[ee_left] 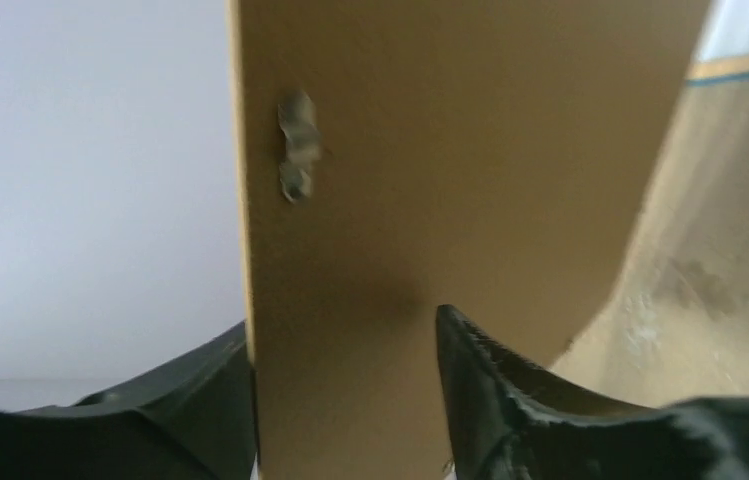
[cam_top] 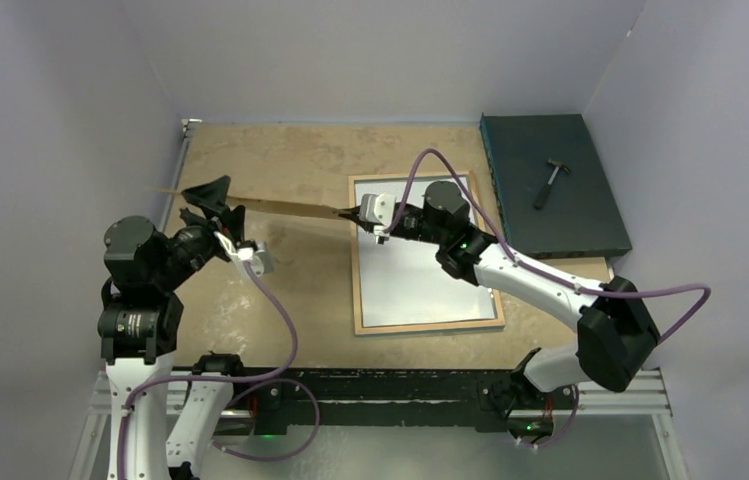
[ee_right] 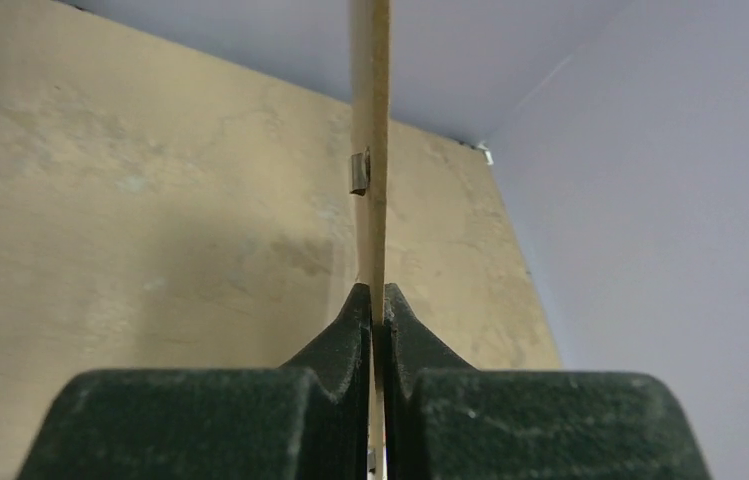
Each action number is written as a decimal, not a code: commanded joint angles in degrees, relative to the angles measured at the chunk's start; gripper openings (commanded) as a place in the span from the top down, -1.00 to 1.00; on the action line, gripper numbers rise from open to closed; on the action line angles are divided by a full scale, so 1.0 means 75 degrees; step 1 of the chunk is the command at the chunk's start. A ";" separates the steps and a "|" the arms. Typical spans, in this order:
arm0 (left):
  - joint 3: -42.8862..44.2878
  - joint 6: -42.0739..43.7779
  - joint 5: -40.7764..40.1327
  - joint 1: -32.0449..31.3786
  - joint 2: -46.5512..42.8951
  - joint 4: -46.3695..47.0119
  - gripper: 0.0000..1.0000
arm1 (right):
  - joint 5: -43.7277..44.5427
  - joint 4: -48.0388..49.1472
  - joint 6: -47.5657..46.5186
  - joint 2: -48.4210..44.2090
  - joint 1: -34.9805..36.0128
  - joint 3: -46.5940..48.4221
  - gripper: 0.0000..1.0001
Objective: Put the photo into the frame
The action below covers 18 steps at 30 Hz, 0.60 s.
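Observation:
The frame (cam_top: 430,325) lies on the table right of centre with its pale wood back up. A white sheet fills it, apparently the photo (cam_top: 410,285) face down. A thin brown backing board (cam_top: 280,206) hangs edge-on in the air between the arms, left of the frame. My right gripper (cam_top: 350,213) is shut on the board's right end; in the right wrist view its fingertips (ee_right: 371,292) pinch the board's edge (ee_right: 370,120). My left gripper (cam_top: 215,200) is at the board's left end, jaws apart (ee_left: 342,320), with the board (ee_left: 450,150) loose between them.
A dark teal slab (cam_top: 550,190) with a small hammer (cam_top: 550,182) on it lies at the back right, next to the frame. A small metal clip (ee_left: 297,145) sticks out of the board. Walls close in the tan table (cam_top: 280,290) at left, back and right.

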 commanded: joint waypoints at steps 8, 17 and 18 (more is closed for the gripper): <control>0.0573 -0.3356 -0.0935 0.0003 0.0383 0.3604 -0.48 | 0.0309 0.0358 0.3434 -0.0027 -0.0003 0.1187 1.00; 0.1993 -0.5516 -0.2738 0.0003 0.1507 0.3423 -0.57 | 0.0859 -0.0185 0.6717 0.0760 -0.0672 0.2161 1.00; 0.2198 -0.5753 -0.3003 0.0008 0.1709 0.3255 -0.58 | 0.0770 -0.0113 0.7096 0.0829 -0.0781 0.2197 1.00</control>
